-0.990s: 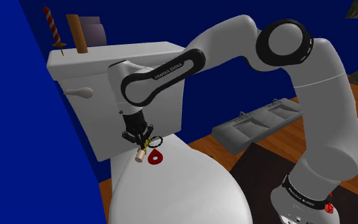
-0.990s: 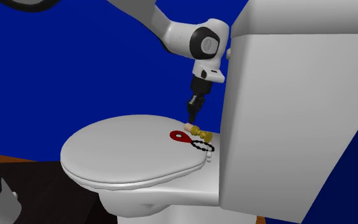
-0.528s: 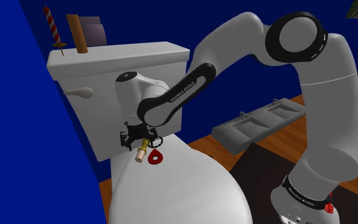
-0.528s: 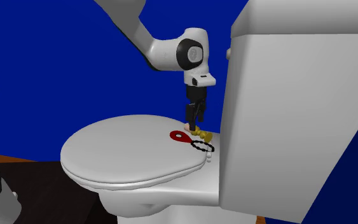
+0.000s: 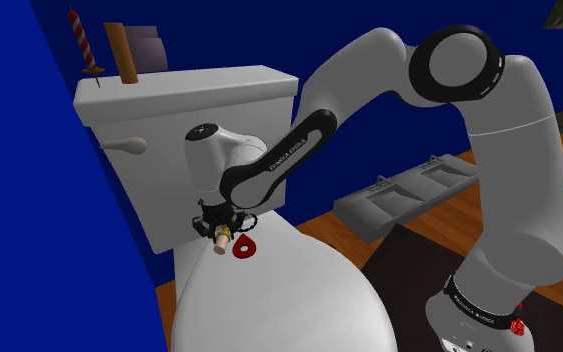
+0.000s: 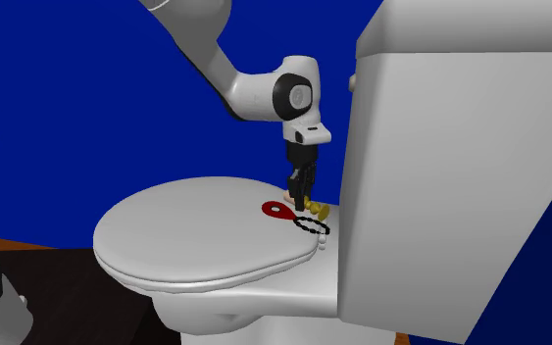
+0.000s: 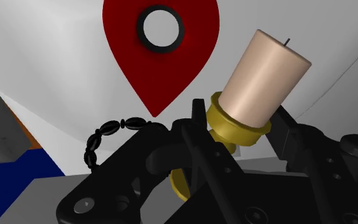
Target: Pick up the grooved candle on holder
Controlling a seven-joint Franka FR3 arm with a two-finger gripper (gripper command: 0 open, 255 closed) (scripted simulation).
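A beige candle [image 7: 263, 67] on a gold holder [image 7: 234, 124] lies on its side at the back of the white toilet lid [image 5: 269, 300], close to the tank. My gripper [image 7: 240, 113] has come down over it. One black finger [image 7: 203, 127] presses each side of the holder's gold collar. The candle [image 5: 221, 240] pokes out below the gripper [image 5: 215, 228] in the shoulder view. The second exterior view has the gripper [image 6: 297, 199] upright over the holder [image 6: 317, 207], which rests on the lid [image 6: 195, 235].
A red teardrop tag [image 7: 161, 51] with a black ring and a black bead chain [image 7: 110, 130] lie beside the candle. The tank [image 5: 169, 100] rises just behind, carrying a red-and-white spiral candle [image 5: 82, 45], a brown stick [image 5: 122, 52] and a grey box [image 5: 149, 50]. A blue wall stands behind.
The gripper turned at the wrist, spread its fingers and dropped onto the lying candle. Its fingers have since come in against the gold holder. The candle has not moved.
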